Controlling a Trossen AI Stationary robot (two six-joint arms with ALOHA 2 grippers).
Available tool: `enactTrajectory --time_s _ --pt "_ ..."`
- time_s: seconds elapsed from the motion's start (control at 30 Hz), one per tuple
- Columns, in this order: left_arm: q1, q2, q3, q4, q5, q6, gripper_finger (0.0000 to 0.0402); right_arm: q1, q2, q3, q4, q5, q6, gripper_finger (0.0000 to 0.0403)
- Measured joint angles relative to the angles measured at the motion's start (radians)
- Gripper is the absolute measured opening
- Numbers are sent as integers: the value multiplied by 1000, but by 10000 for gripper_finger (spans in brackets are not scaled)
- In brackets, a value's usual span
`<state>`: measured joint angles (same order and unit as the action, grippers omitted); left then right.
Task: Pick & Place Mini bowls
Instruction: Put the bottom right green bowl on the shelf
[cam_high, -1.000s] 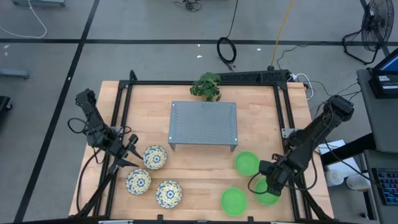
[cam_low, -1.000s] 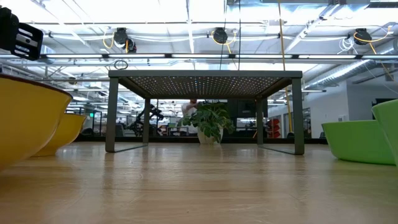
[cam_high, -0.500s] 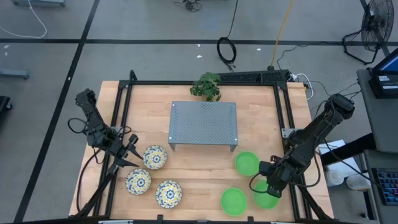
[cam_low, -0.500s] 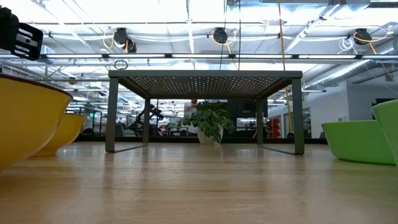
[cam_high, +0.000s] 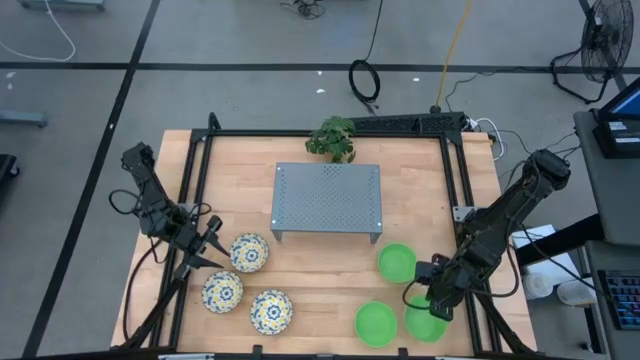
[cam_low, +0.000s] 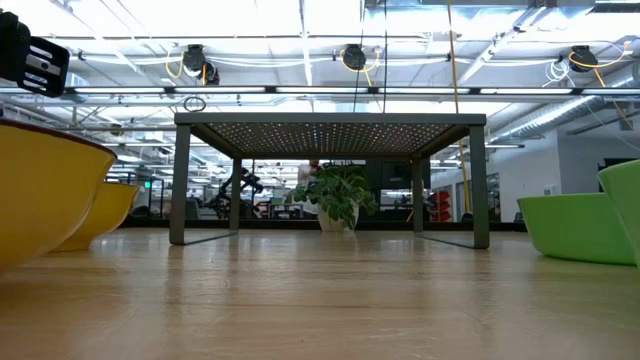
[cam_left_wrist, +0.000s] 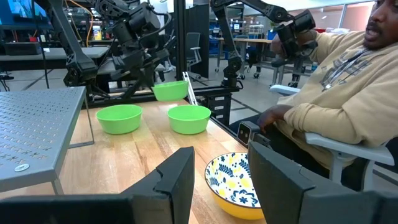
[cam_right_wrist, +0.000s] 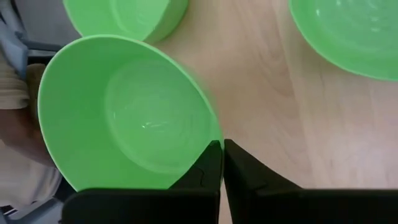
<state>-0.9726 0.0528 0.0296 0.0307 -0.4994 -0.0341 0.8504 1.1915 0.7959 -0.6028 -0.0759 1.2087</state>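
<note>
Right gripper (cam_high: 432, 303) sits near the table's 5 o'clock corner, its fingers (cam_right_wrist: 210, 163) pinched tight on the rim of a green bowl (cam_right_wrist: 127, 121) and holding that bowl tilted, clear of the wood in the left wrist view (the lifted one, (cam_left_wrist: 170, 91) there). From overhead this held bowl (cam_high: 427, 322) lies at about 5 o'clock from the gray perforated stand (cam_high: 327, 201) in the table's middle. Two more green bowls rest on the wooden table (cam_high: 320, 270): one (cam_high: 397, 262) just off the stand's 4 o'clock leg, another (cam_high: 376, 323) at the front edge, close beside the held one.

Left gripper (cam_high: 205, 248) waits at the table's 8 o'clock side, fingers parted and holding nothing, right next to a flowered bowl (cam_high: 249, 252). Two further flowered bowls (cam_high: 222, 292) (cam_high: 271, 311) lie toward 7 o'clock. A potted plant (cam_high: 333, 139) stands at 12 o'clock behind the stand. A seated person's sleeve (cam_left_wrist: 339, 102) shows beyond the table edge.
</note>
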Motion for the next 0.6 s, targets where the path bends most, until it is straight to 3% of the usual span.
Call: enactTrajectory --time_s 0.6 --pt "0 0 0 0 0 0 152 -26 0 0 85 1 -60 0"
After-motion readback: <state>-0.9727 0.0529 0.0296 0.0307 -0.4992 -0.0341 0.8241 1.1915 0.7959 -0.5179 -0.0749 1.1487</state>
